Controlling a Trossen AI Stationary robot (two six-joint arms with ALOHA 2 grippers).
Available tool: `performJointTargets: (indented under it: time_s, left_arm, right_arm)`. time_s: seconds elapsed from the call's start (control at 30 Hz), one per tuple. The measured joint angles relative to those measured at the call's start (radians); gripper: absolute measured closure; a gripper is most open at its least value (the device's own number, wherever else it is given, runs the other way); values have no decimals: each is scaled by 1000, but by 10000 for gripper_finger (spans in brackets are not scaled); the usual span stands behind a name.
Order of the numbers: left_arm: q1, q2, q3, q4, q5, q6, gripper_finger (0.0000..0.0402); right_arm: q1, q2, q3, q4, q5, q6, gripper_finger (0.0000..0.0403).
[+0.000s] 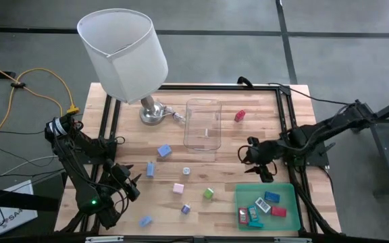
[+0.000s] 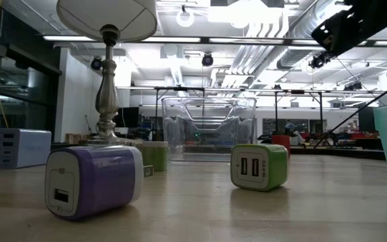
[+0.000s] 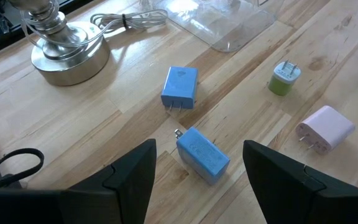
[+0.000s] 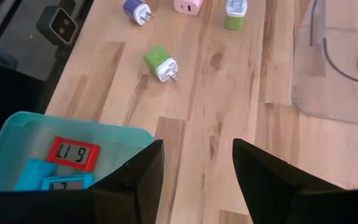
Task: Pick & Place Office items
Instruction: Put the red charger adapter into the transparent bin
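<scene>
The office items are small plug-in chargers and tiny clocks. On the wood lie a blue one [image 1: 164,151], a light blue one [image 1: 150,169], a pink one [image 1: 178,188], a green one [image 1: 209,194], a purple one [image 1: 186,209] and a red one [image 1: 240,115]. Several more lie in the green tray [image 1: 286,192]. My left gripper [image 1: 135,183] hangs open above the near-left table, its fingers either side of the light blue charger [image 3: 202,154] below. My right gripper [image 1: 254,165] hovers open above the tray's far left corner [image 4: 135,134], holding nothing.
A clear plastic box [image 1: 203,125] stands at mid table. A lamp with a white shade [image 1: 123,50] and metal base [image 1: 151,113] stands at the far left, its cord beside it. In the low view the purple charger [image 2: 93,181] and green charger [image 2: 259,166] sit close.
</scene>
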Motion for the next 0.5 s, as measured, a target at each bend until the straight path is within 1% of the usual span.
performJointTargets:
  time_s: [0.2, 0.33, 0.5]
  left_arm:
    - [0, 0, 0, 0, 0, 0, 170]
    - [0, 0, 0, 0, 0, 0, 170]
    - [0, 0, 0, 0, 0, 0, 170]
  right_arm:
    - [-84, 0, 0, -2, -60, -51, 224]
    - [-129, -2, 0, -3, -74, -81, 224]
    - [-185, -16, 0, -1, -123, -109, 224]
